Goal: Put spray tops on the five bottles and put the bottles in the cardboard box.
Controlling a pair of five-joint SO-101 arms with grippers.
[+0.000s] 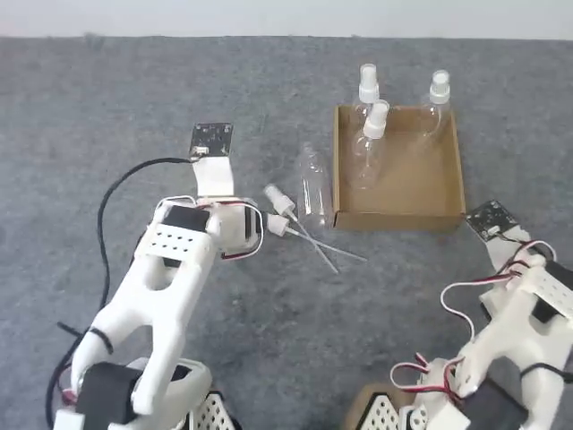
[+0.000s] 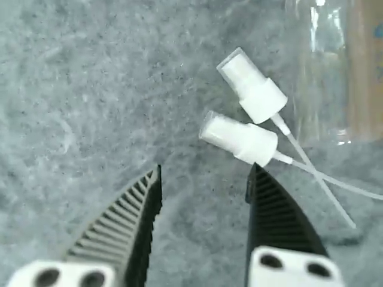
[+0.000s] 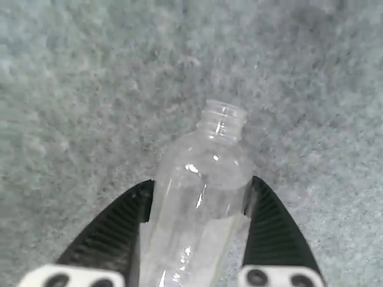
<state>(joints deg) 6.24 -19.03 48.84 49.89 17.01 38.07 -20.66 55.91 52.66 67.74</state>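
At the table's 7 o'clock edge the white plastic left arm (image 1: 161, 296) stands over a grey, felt-like table covering (image 1: 89, 107). The left gripper (image 2: 205, 170) hangs with its black ribbed jaws spread and nothing between them, just short of two loose spray tops. At 5 o'clock the right arm (image 1: 528, 313), trailing red and white wires, carries the right gripper (image 3: 202, 184), whose jaws pinch the held bottle (image 3: 203, 203), clear thin plastic with a threaded, open neck pointing away from the wrist. Toward the table's centre lie the nearer spray top (image 1: 279, 225) and the farther spray top (image 1: 276, 196), white cylinders under translucent hoods, close together, their thin dip tubes crossing as they run toward 4 o'clock. At 2 o'clock of them the lying bottle (image 1: 315, 184), clear, round-shouldered and uncapped, rests on its side just beside the 9 o'clock wall of the cardboard box (image 1: 398, 219). The box, a shallow open tray of brown card, holds three clear bottles fitted with white sprayers. The middle bottle (image 1: 368, 150) lies along the 9 o'clock side, while the far-left bottle (image 1: 366, 88) and the far-right bottle (image 1: 436, 100) lean over the 12 o'clock wall, heads past the rim.
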